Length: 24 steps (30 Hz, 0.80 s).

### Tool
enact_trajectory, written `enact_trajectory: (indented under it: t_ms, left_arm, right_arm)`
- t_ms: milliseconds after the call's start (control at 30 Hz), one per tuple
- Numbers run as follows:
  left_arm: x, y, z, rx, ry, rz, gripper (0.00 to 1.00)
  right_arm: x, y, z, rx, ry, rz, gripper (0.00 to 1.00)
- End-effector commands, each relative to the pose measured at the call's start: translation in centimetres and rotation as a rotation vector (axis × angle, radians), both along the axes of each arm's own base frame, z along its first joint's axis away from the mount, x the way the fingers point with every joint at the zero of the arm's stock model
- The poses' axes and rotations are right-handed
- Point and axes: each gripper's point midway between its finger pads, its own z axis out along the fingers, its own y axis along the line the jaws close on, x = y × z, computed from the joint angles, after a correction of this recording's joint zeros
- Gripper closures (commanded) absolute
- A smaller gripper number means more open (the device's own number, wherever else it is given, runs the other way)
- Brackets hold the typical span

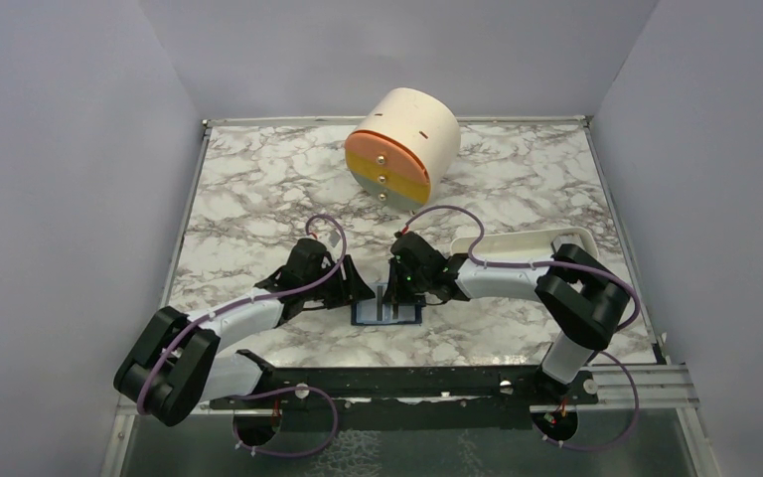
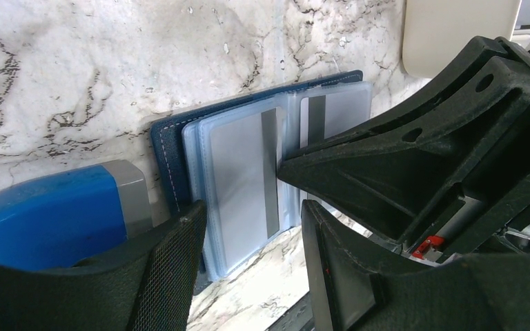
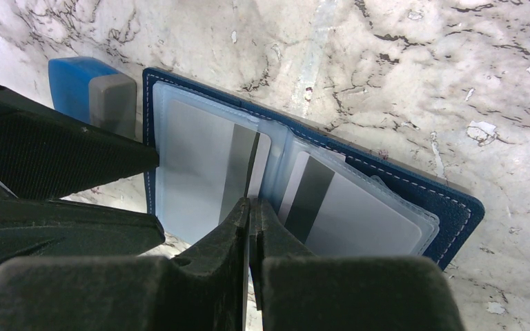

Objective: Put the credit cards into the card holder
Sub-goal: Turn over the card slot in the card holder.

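The card holder [image 1: 389, 314] lies open on the marble between both grippers, navy outside [image 3: 448, 207], with pale blue-grey sleeves inside [image 2: 168, 148]. One credit card [image 3: 193, 165] with a grey stripe sits in the left sleeve [image 2: 238, 165], another [image 3: 359, 214] in the right sleeve [image 2: 331, 110]. My right gripper [image 3: 252, 203] is shut on a thin card seen edge-on [image 3: 252, 172], over the fold of the holder [image 1: 397, 288]. My left gripper [image 2: 252, 210] is open at the holder's near left edge [image 1: 358, 293] and holds nothing.
A small bright blue block [image 2: 48, 214] with a grey end lies just left of the holder [image 3: 76, 83]. A white oblong tray [image 1: 527, 243] lies to the right [image 2: 455, 27]. A cream drum with an orange, yellow and grey face [image 1: 402, 144] stands at the back.
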Motion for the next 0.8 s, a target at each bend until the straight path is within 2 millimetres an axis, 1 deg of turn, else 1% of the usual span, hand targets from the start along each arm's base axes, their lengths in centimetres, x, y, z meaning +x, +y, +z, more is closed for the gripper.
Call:
enact_trajectory:
  t_ms: [0,200,367,600,767]
  left_arm:
    - [0.4,0.6,0.1,0.039,-0.022,0.009,0.44]
    - [0.3,-0.1,0.4,-0.013,-0.027,-0.005,0.44]
    - [-0.1,-0.9,0.8,-0.071,-0.008,-0.023,0.44]
    - [-0.3,-1.6,2.6,-0.140,-0.014,-0.036,0.44]
    - [-0.6,-2.1,3.3,-0.181,-0.006,-0.044,0.44]
  right_arm:
    - [-1.0,-1.2,-2.1,-0.066,0.035,0.012,0.96]
    - [-1.1,-1.1,-2.2,-0.062,0.036,0.014,0.96]
    - [-1.2,-1.1,-2.3,-0.056,0.035,0.016,0.96]
    - [-1.2,-1.0,-2.3,-0.044,0.034,0.018,0.96]
    - [-1.1,-0.5,-1.9,-0.018,0.021,0.034,0.95]
